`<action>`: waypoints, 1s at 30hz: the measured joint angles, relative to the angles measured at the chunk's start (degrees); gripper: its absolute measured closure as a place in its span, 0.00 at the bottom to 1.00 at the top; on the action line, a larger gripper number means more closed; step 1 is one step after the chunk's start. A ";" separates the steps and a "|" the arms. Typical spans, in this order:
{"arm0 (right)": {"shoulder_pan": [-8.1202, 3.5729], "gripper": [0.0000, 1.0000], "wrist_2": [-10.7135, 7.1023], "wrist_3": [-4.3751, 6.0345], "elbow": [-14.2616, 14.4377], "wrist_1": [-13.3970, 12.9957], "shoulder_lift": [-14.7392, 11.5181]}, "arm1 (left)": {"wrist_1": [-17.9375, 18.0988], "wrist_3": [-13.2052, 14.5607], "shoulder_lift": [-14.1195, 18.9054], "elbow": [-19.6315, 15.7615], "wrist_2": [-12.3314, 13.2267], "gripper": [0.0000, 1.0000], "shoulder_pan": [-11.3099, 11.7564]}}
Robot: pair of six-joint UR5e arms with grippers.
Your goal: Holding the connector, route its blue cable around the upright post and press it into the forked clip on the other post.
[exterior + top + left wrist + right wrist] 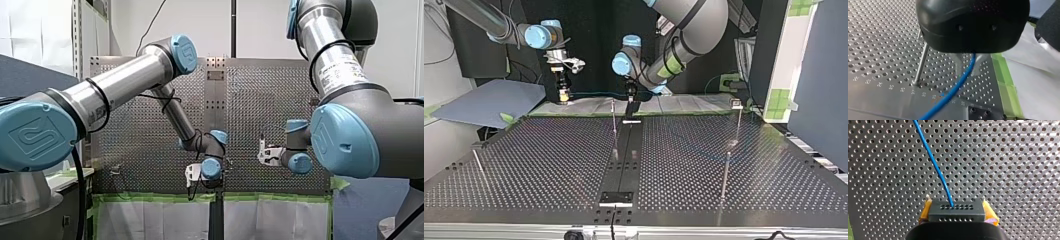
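My right gripper (957, 209) is shut on a black connector (956, 213), gripped between its yellow pads (926, 208). The blue cable (935, 167) leaves the connector's face and runs away over the perforated table. In the top view my right gripper (564, 96) hangs at the far edge, and the cable (594, 93) stretches across to my left gripper (630, 100). In the left wrist view the cable (958, 85) comes out from under the black gripper body and passes beside a thin upright post (922, 62). A post with a small clip (737, 104) on top stands at the top view's right.
More thin posts rise from the perforated table (549, 165): one in the middle (614, 127), one at the right (725, 175), a leaning one at the left (478, 162). Green tape (1004, 82) edges the plate. A grey board (489, 102) lies beyond the table's left corner.
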 joint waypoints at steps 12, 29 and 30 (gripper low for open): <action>-0.35 1.00 -0.04 0.41 0.00 0.13 0.00 | -1.52 1.92 0.05 0.00 -2.04 0.98 -0.71; -0.85 1.00 -0.13 1.65 -0.01 -0.99 0.15 | -1.35 3.88 2.95 -0.05 -6.77 0.98 -3.09; -0.90 1.00 -0.12 1.83 -0.01 -1.09 0.17 | -1.34 3.91 2.96 -0.04 -6.75 0.98 -3.11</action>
